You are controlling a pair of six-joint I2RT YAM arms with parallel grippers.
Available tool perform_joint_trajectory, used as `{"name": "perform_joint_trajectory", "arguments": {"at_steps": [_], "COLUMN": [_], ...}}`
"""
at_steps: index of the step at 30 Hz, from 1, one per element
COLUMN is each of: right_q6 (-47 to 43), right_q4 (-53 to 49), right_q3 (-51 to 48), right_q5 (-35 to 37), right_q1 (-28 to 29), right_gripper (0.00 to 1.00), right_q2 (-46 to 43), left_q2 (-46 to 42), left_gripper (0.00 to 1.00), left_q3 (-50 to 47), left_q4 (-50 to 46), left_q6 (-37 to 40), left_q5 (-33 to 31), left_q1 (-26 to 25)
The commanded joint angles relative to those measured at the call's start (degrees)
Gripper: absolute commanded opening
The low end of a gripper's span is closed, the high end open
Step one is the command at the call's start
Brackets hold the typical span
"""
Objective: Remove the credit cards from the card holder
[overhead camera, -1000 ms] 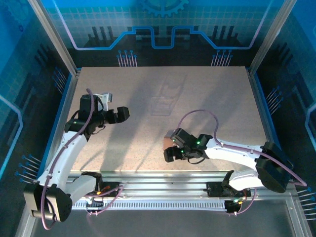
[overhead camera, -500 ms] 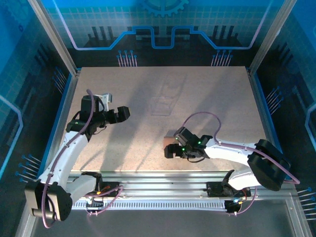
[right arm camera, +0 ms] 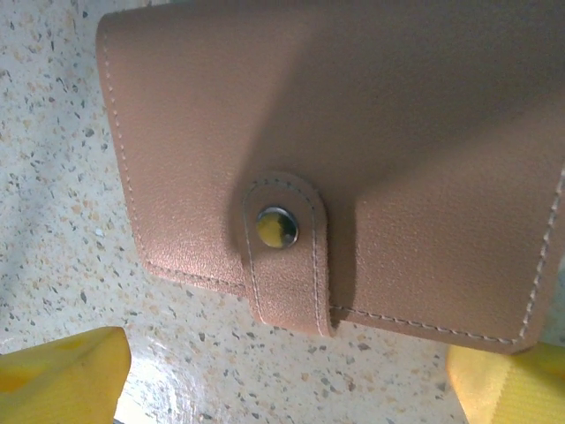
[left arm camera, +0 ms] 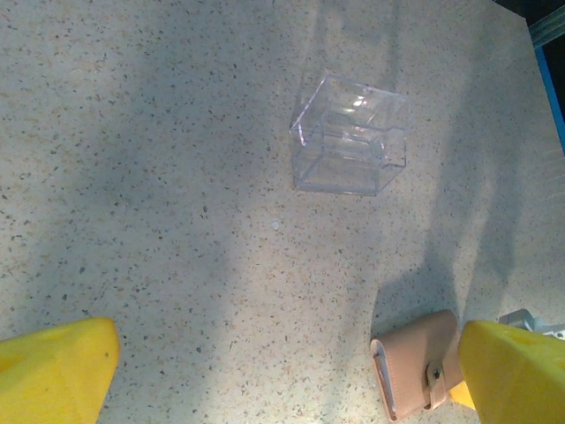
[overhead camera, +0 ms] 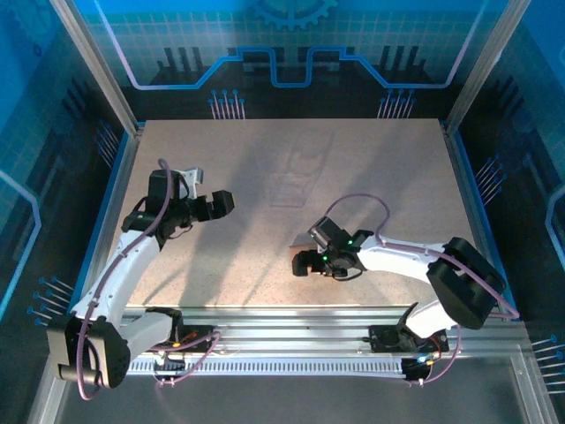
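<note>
Card holder (left arm camera: 410,358) lies on speckled table (left arm camera: 132,177), blue patterned walls (overhead camera: 177,35) around.

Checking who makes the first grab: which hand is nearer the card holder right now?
Right. The right hand is directly over the closed card holder, with an open finger on either side of it. The left hand, also open, is off to its left and farther back, well apart.

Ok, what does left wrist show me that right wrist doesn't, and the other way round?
Left wrist: the clear tray, standing apart from the wallet, which is seen only in part. Right wrist: the snap close up, with the tab fastened over the wallet's edge. Both: the wallet lying closed on the speckled table.
</note>
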Motion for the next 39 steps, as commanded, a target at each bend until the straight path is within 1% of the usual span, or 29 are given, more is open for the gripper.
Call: {"name": "perform_joint_trajectory", "arguments": {"at_steps": [1, 6, 12, 19, 29, 35, 39], "right_q6": [-3.4, -3.4, -3.6, -4.8, -7.6, -8.8, -9.0], "right_q4": [0.8, -4.0, -3.0, -1.7, -2.6, -0.4, 2.9], "right_q3": [4.2, 7.2, 7.9, 12.5, 19.3, 22.4, 23.1], "right_q5": [1.7, 3.6, 3.2, 1.9, 3.4, 1.2, -1.8], "right_q1": [-1.3, -1.2, -1.4, -1.2, 0.1, 1.5, 2.4], "right_gripper": [0.94, 0.92, 0.92, 0.92, 0.91, 0.91, 0.89], "right_q2": [2.6, 3.7, 5.8, 9.0, 15.0, 18.4, 19.8], "left_q2": [1.0, 1.0, 1.1, 0.6, -0.2, 0.1, 1.8], "left_gripper": [0.99, 0.99, 0.99, 0.99, 0.99, 0.99, 0.96], "left_q3": [-0.9, -0.9, -1.1, -1.0, -1.0, -2.2, -3.5], "left_q4": [0.7, 0.4, 0.7, -0.2, -0.9, -0.9, 0.2], "left_q6": [-1.2, -1.1, -1.3, -1.0, -1.4, -4.8, -7.1], "left_q5": [2.3, 2.0, 2.2, 2.0, 1.7, 3.3, 4.8], "left_q1": [0.0, 0.0, 0.0, -0.3, -0.8, -2.5, -4.1]}}
